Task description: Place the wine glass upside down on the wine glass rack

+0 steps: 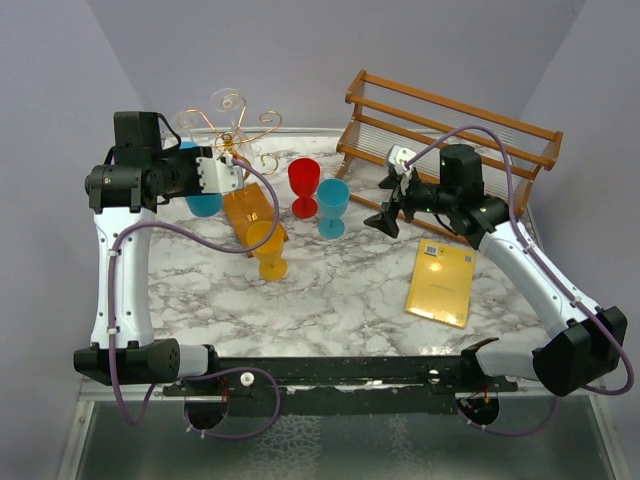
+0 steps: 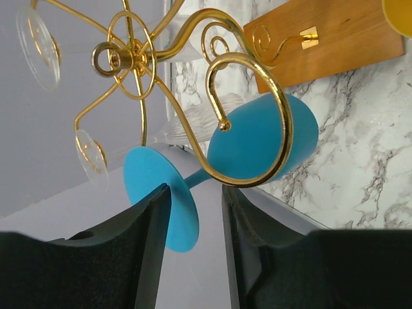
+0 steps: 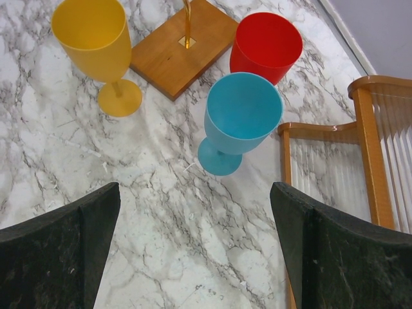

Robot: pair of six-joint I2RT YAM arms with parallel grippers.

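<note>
The gold wire rack stands on its orange-brown base at the back left. In the left wrist view its hub and curled arms fill the frame. A blue wine glass hangs with its stem through one curled arm; it shows in the top view too. My left gripper is open, its fingers on either side of the stem, with the blue foot against the left finger. My right gripper is open and empty above the table, right of centre in the top view.
Upright yellow, red and blue glasses stand by the rack's base. Clear glasses hang on other arms. A large brown slatted rack stands at the back right. A yellow packet lies front right.
</note>
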